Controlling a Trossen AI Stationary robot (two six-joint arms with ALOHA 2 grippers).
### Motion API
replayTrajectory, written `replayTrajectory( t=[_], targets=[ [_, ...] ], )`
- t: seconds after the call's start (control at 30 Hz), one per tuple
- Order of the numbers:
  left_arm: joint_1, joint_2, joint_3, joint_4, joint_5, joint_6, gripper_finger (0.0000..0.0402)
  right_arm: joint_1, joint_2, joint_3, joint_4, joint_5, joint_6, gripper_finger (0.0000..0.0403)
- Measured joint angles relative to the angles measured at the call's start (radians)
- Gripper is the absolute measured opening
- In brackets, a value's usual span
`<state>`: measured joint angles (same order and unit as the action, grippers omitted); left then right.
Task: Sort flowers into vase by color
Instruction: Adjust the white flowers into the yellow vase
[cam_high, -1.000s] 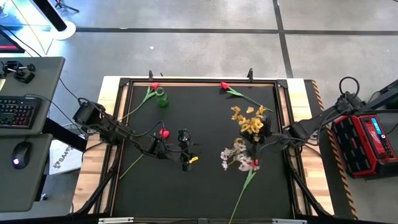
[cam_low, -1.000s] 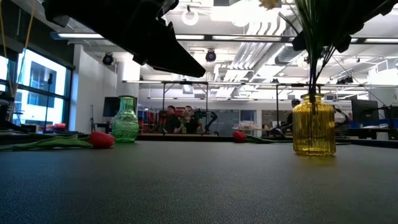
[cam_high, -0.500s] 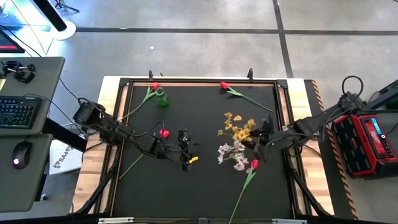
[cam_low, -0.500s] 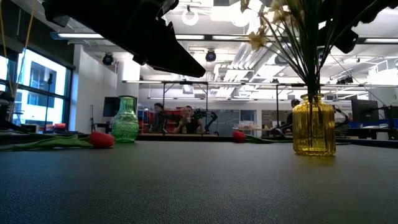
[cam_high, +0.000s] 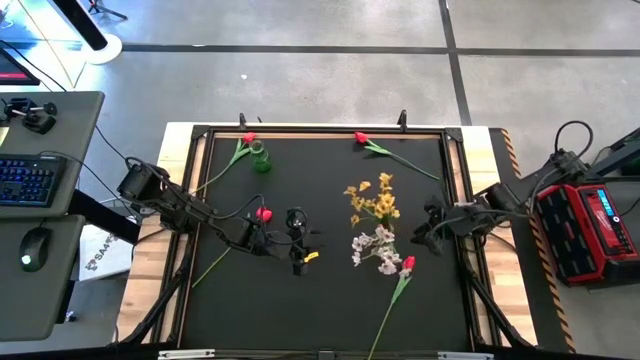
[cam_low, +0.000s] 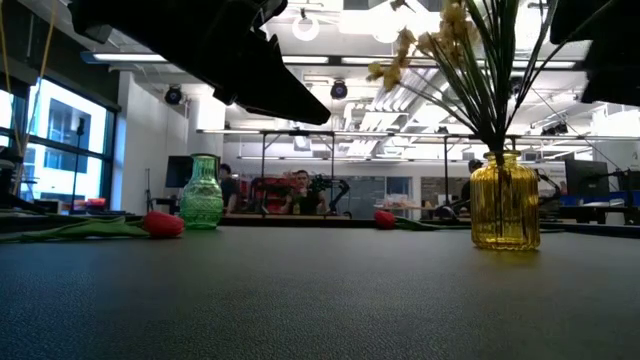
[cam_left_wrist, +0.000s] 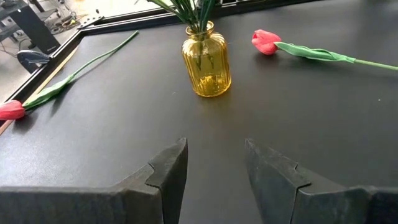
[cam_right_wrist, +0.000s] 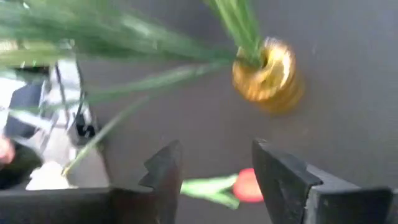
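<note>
High view: yellow spray (cam_high: 372, 200) and white-pink spray (cam_high: 374, 246) stand in the right-hand vase; four red tulips (cam_high: 262, 213) lie loose on the mat — sorting looks partly done.

Low view: ribbed yellow glass vase (cam_low: 505, 201) holds thin green stems; green vase (cam_low: 202, 193) empty.

Left wrist view: left gripper (cam_left_wrist: 214, 163) released, mid-table.

Right wrist view: right gripper (cam_right_wrist: 216, 169) released, right of the vase.

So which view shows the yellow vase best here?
The left wrist view: the yellow vase stands whole and unobstructed, stems entering its neck. The low view shows it side-on and clear too, but farther off. The right wrist view catches it blurred. In the high view the sprays hide it.
</note>
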<state>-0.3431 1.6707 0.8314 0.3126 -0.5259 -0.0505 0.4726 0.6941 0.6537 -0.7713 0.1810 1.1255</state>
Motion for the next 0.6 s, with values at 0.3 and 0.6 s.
replayTrajectory(
  t=[0.3,0.6],
  targets=[
    [0.000,0.000,0.000,0.000,0.000,-0.001,0.0147,0.132,0.087,0.000,0.067,-0.094,0.046,0.0121],
    [0.017,0.000,0.000,0.007,0.000,-0.001,0.0147,0.314,0.267,0.000,0.372,0.292,-0.244,0.0084]
  ],
)
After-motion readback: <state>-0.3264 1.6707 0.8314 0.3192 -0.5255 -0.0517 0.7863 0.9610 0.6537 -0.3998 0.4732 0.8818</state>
